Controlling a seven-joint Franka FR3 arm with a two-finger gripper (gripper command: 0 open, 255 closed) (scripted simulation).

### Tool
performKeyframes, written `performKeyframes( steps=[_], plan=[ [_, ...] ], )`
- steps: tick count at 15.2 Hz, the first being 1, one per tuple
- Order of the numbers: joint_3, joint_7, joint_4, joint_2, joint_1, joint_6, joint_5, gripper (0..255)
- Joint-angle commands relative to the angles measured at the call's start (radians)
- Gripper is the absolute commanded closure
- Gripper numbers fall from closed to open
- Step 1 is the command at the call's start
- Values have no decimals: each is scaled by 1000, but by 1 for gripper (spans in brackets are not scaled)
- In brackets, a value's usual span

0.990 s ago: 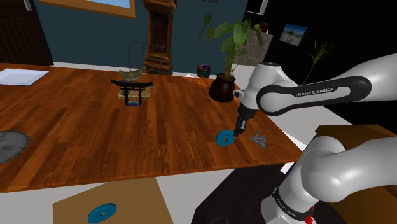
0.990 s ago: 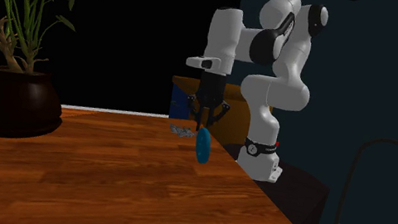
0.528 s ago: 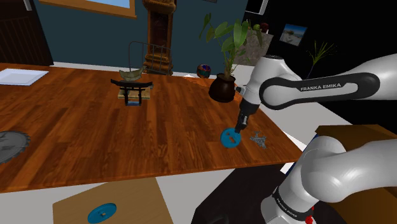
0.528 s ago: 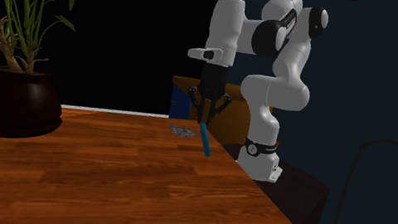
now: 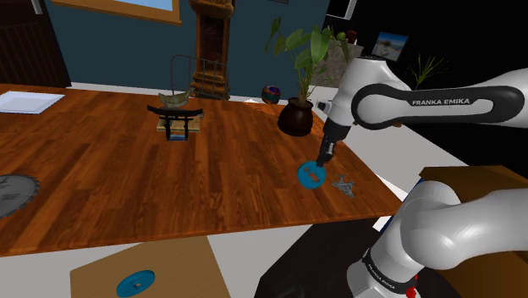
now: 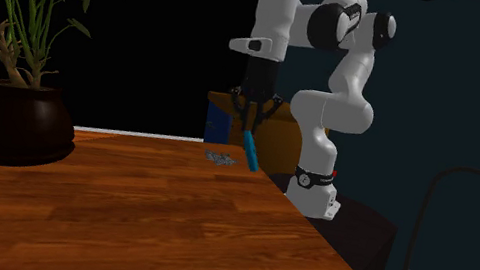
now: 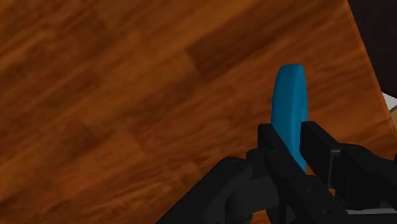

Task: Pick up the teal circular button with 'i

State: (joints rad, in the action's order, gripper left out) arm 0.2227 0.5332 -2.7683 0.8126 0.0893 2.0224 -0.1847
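Out from the potted plant (image 5: 296, 117), toward the table (image 5: 127, 173) edge, the black gripper (image 5: 322, 162) pinches the teal button (image 5: 312, 176) by its rim; a grey trinket (image 5: 343, 184) lies farther out.

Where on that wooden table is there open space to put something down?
The table is barest between the saw blade and the black stand, down to its near edge. It is crowded near the gripper, shut on the blue disc, with a grey metal piece and plant pot beside it.
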Motion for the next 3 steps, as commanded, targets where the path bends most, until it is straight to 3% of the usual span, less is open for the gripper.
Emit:
performKeyframes(
  steps=[1,3],
  plan=[
    [-5,1,23,9,2,-33,5,255],
    [-5,1,25,10,2,-35,5,255]
  ],
)
